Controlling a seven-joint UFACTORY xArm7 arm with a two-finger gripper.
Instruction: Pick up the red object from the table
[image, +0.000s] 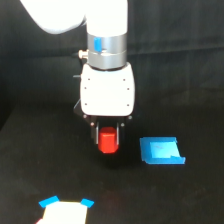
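**Exterior view: jaws astride the red block**

Gripper (107, 136) hangs over the table (30, 165), its narrow fingers flanking the red object (108, 141); whether they press it, I cannot tell. A blue piece (161, 150) lies at three o'clock. Grasp step, I judge; next, confirm the hold and lift straight up.
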